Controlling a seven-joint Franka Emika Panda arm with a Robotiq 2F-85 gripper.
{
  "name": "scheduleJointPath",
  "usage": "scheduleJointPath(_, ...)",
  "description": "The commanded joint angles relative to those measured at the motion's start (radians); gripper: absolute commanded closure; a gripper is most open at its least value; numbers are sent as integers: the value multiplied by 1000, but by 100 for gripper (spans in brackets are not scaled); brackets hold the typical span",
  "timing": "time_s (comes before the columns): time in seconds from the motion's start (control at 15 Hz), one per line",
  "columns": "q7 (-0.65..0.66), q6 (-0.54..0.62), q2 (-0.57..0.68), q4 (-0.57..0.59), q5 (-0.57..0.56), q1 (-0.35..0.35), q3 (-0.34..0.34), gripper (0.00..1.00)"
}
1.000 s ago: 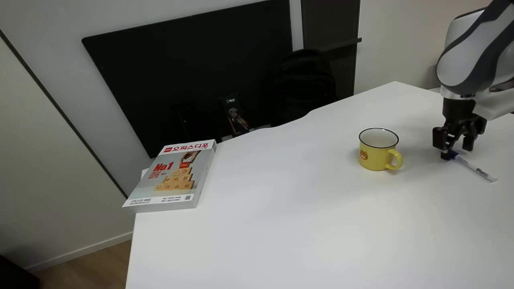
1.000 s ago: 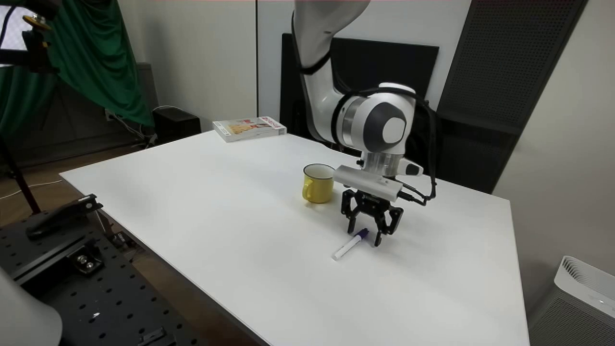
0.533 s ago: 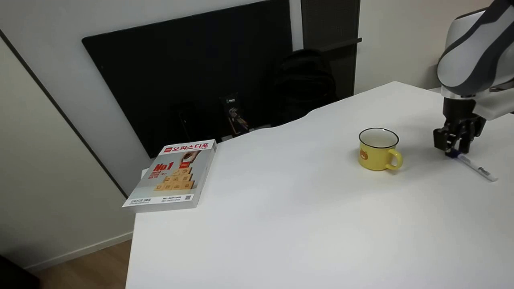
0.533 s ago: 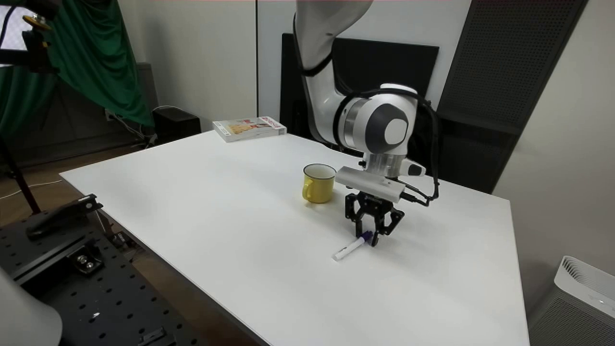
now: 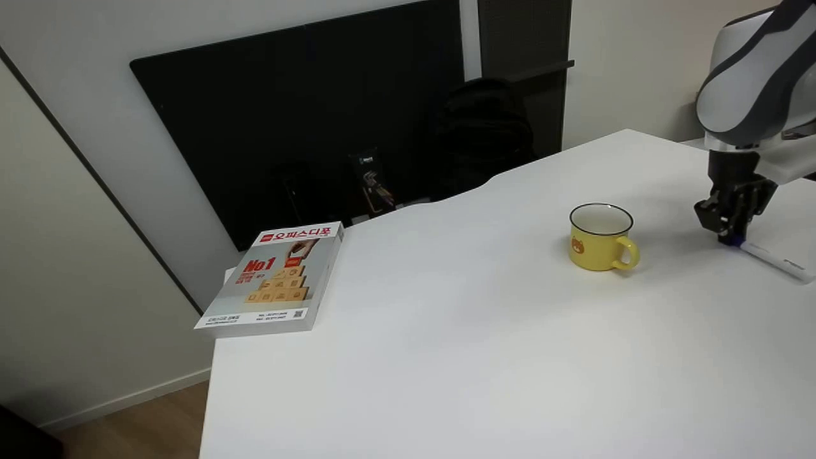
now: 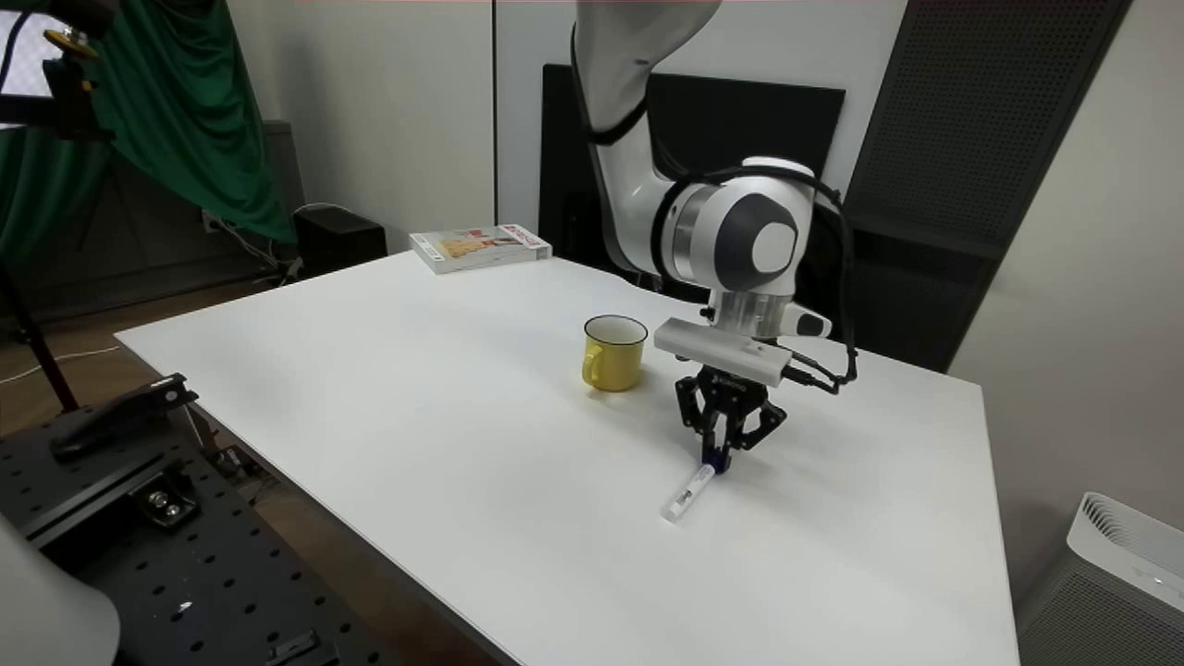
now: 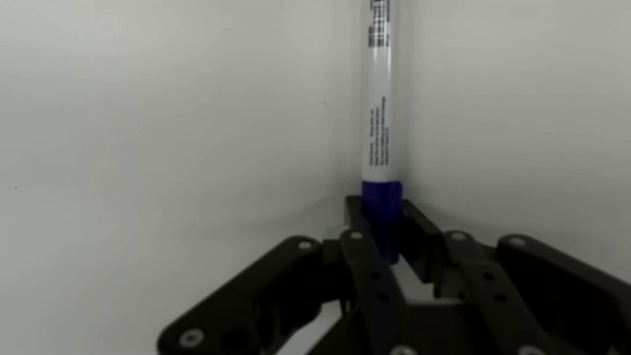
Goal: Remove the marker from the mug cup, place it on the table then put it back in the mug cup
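My gripper (image 7: 380, 203) is shut on the blue cap of the white marker (image 7: 379, 138), one finger on each side of the cap. The marker's barrel points away from the jaws, low over the white tabletop; whether its free end touches the table I cannot tell. In both exterior views the marker (image 5: 774, 260) (image 6: 689, 493) sticks out from under the gripper (image 6: 717, 460). A yellow mug cup (image 5: 593, 255) with a dark rim and a bear print stands upright a short way off, its handle turned to one side. The mug cup (image 6: 615, 363) does not show in the wrist view.
A thick catalogue book (image 5: 274, 280) lies on a far corner of the white table (image 5: 446, 357). The table's edge drops off beside a black board (image 5: 299, 127) against the wall. An air purifier (image 6: 1110, 573) stands on the floor past the table.
The jaws have closed from open onto the marker's cap. The marker has swung round and shifted slightly with the gripper, rightward in both exterior views. The mug cup has not moved.
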Motion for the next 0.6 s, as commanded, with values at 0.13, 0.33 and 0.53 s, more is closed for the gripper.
scheduleJointPath(0.13,63,-54,-23,62,-28,68,-23,95)
scheduleJointPath(0.33,69,-84,-40,100,-33,105,-17,95)
scheduleJointPath(0.53,75,-133,-53,145,-39,142,-9,95)
